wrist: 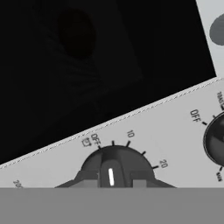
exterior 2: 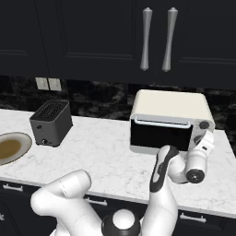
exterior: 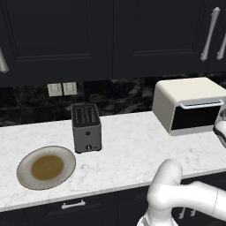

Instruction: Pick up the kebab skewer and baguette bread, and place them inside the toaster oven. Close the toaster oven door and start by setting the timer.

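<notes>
The cream-white toaster oven stands at the right of the counter. Its dark glass toaster oven door is closed, with the silver bar handle along the top. My gripper is at the control strip on the oven's right side. In the hand view it is shut on the dark timer knob, one finger on each side of the white pointer, which lies between the OFF and 10 marks. The kebab skewer and the baguette bread are hidden.
A dark-grey slot toaster stands mid-counter. Left of it lies a round plate with a brown centre. A second dial sits beside the timer knob. Dark wall cabinets hang above, and the counter's front edge runs just ahead of my base.
</notes>
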Tool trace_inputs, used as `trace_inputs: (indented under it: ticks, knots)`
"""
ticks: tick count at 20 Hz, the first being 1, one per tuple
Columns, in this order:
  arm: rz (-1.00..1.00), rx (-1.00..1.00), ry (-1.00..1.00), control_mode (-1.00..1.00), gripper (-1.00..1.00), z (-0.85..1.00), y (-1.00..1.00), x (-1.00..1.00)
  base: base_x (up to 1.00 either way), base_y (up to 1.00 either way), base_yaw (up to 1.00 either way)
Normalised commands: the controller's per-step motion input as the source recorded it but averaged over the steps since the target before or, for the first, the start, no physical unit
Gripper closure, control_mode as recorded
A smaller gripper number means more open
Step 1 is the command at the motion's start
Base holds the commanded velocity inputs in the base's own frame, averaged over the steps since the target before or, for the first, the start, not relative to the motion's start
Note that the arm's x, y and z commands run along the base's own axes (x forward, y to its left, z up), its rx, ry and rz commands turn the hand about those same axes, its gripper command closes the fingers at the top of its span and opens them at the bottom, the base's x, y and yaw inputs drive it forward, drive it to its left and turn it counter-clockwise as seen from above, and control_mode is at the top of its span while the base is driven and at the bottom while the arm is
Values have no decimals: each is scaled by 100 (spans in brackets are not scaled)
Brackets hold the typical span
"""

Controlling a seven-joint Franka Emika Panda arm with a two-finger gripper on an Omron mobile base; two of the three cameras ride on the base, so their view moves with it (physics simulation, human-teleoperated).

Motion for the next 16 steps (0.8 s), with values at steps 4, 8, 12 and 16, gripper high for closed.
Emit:
trace_inputs:
  ticks: [4, 8, 12, 16]
  knots:
    - [-5, 11, 2, -100, 100, 4, 11, 6, 0, 0, 0]
    - [-7, 12, 4, -100, 100, 0, 14, 0, 0, 0, 0]
    - [-8, 13, 3, -100, 100, 0, 16, 0, 0, 0, 0]
    - [-9, 14, 2, -100, 100, 0, 15, 0, 0, 0, 0]
